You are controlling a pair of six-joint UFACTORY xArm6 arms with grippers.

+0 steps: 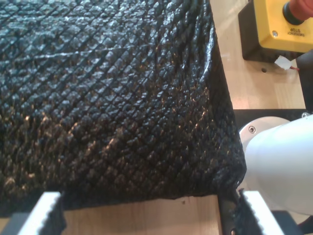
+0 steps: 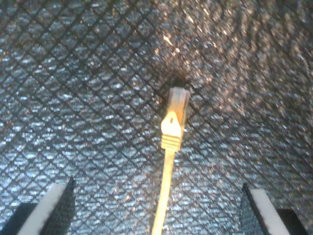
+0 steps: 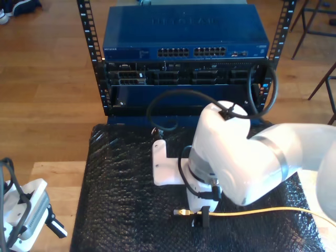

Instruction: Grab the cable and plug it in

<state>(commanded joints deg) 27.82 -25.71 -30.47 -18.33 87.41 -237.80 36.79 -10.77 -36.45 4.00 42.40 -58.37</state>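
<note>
The yellow cable [image 3: 252, 212] lies across the black bubble-textured mat [image 3: 121, 210], its clear plug [image 3: 181, 212] pointing to the exterior view's left. In the second wrist view the plug [image 2: 175, 115] rests on the mat, and the cable [image 2: 164, 196] runs back between the fingers of my second gripper [image 2: 156, 215]. That gripper is open and straddles the cable without closing on it. In the exterior view my second gripper [image 3: 202, 216] points down over the cable. My first gripper [image 1: 146, 215] is open with nothing in it, at the mat's edge [image 1: 146, 196].
A blue network switch [image 3: 184, 31] with rows of ports [image 3: 191, 52] sits on a black rack [image 3: 105, 89] behind the mat. A yellow emergency-stop box [image 1: 286, 24] stands on the wooden table [image 1: 254, 83]. A white arm [image 3: 23, 215] is at the exterior view's lower left.
</note>
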